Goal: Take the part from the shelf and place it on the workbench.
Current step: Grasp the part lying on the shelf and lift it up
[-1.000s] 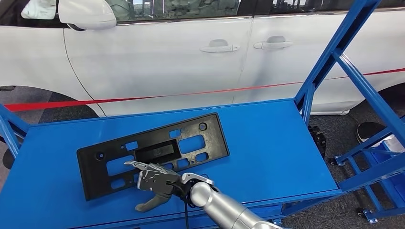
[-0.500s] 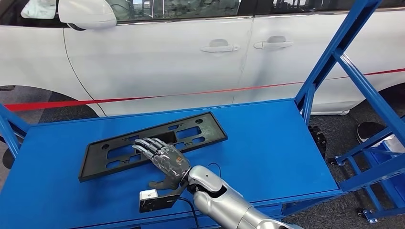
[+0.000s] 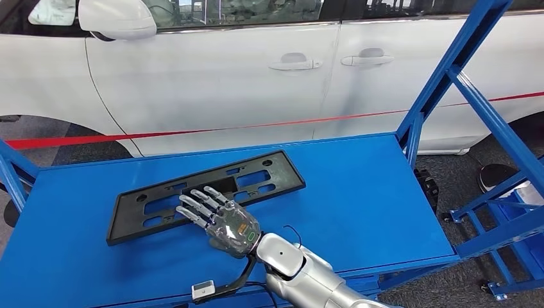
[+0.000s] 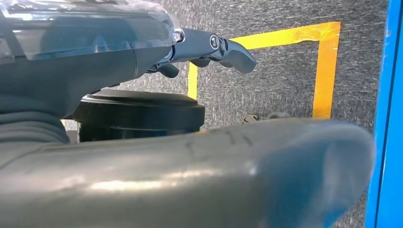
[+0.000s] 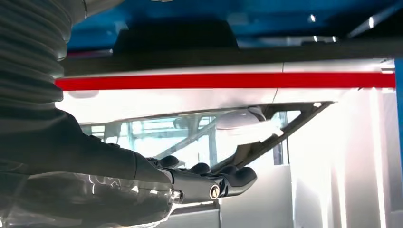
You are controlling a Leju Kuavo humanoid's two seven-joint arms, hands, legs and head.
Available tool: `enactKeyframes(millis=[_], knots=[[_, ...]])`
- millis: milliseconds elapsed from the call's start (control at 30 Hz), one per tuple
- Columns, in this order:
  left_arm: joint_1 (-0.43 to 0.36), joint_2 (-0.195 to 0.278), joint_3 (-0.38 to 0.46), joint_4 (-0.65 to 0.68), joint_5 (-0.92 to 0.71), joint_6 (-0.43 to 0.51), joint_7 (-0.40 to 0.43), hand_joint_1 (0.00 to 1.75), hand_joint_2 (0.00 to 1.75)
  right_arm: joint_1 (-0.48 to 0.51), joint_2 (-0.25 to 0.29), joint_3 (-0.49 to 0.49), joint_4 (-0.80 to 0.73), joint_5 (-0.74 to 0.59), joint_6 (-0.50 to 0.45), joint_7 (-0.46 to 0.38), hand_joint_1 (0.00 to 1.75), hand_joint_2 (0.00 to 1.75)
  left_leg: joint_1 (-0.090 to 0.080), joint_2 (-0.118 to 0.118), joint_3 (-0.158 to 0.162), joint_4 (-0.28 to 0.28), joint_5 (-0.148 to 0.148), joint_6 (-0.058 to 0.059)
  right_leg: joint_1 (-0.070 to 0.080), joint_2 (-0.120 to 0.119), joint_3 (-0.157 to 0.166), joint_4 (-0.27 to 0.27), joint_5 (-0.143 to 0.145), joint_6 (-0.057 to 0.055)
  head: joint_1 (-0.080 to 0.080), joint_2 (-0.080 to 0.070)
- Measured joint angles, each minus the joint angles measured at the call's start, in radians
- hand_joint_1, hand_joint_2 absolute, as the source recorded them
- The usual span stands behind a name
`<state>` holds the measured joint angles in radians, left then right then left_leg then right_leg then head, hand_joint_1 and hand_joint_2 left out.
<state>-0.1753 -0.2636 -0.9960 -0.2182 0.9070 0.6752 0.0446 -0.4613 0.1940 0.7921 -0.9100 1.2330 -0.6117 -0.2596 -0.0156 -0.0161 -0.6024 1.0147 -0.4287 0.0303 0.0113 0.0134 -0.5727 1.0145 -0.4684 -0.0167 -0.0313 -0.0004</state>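
Note:
The black plastic part [image 3: 256, 176], a long flat panel with several cut-outs, lies flat on the blue workbench [image 3: 365, 192], left of its middle. My right hand [image 3: 221, 218] hovers over the part's near edge with its fingers spread and nothing in it. In the right wrist view the right hand [image 5: 142, 190] shows straight dark fingers with no object between them. My left hand [image 4: 142, 57] hangs beside my body over the floor, its fingers extended and holding nothing.
A white car [image 3: 224, 83] stands close behind the workbench. A blue shelf frame [image 3: 449, 70] rises at the bench's right end. A small white-tipped device on a cable [image 3: 204, 290] is mounted on my right wrist. Yellow floor tape [image 4: 328, 71] marks the grey floor.
One second ago my right hand held the part tilted up by its near edge. The part now lies flat, and the hand has let go and spread its fingers.

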Motion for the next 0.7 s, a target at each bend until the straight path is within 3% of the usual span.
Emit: enactKeyframes(millis=[333, 700], knots=[[-0.002, 0.0, -0.014, -0.001, 0.03, 0.003, -0.023, 0.0, 0.0, -0.007, 0.011, 0.0, 0.111, 0.022, -0.037, 0.025, 0.0, 1.75, 0.0, 0.0, 0.0, 0.0, 0.0, 0.0, 0.0, 0.0, 0.0, 0.0, 0.0, 0.0, 0.0, 0.0], [-0.004, 0.0, -0.03, -0.001, 0.026, -0.034, -0.051, 0.0, 0.0, -0.05, 0.051, -0.004, 0.19, 0.117, -0.013, 0.131, 0.0, 1.75, 0.0, 0.0, 0.001, 0.0, 0.0, 0.0, 0.0, 0.0, 0.0, 0.0, 0.0, 0.0, 0.0, 0.0]])
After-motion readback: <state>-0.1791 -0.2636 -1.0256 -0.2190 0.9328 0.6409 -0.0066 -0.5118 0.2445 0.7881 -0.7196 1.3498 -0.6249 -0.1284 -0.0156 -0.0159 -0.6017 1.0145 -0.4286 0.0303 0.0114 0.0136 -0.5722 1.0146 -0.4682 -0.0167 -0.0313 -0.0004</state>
